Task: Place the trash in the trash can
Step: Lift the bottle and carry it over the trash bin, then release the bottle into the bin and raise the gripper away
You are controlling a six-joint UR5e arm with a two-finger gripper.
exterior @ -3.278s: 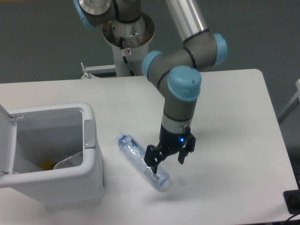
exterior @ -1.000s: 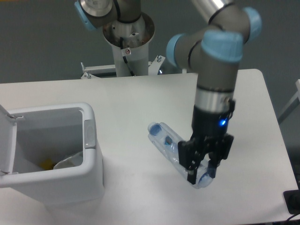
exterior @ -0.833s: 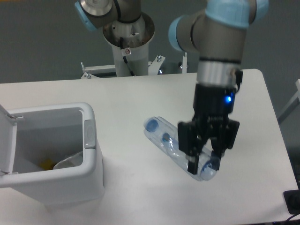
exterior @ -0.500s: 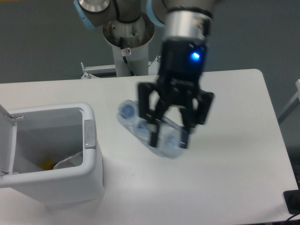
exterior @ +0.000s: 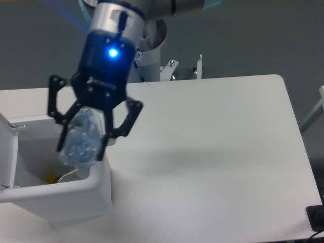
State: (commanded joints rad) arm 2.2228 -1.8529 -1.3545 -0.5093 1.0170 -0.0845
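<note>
The clear blue-tinted bottle (exterior: 81, 137) hangs end-on in the air above the open trash can (exterior: 61, 200), over its right side. My gripper (exterior: 83, 146) is shut on the bottle, one finger on each side of it, with a blue light lit on the wrist. The trash can is a white boxy bin at the table's left front, its lid (exterior: 7, 152) swung up at the left. Inside it, below the bottle, I see a clear crumpled wrapper (exterior: 69, 176) and a small yellow scrap (exterior: 48, 177).
The arm's round base (exterior: 152, 36) stands behind the table with a metal bracket (exterior: 172, 68) beside it. The white table (exterior: 212, 152) extends to the right of the bin. A black object (exterior: 317, 217) sits beyond the table's front right corner.
My gripper picked the bottle up off the table's middle and carried it left and up. It now hangs over the trash can's opening.
</note>
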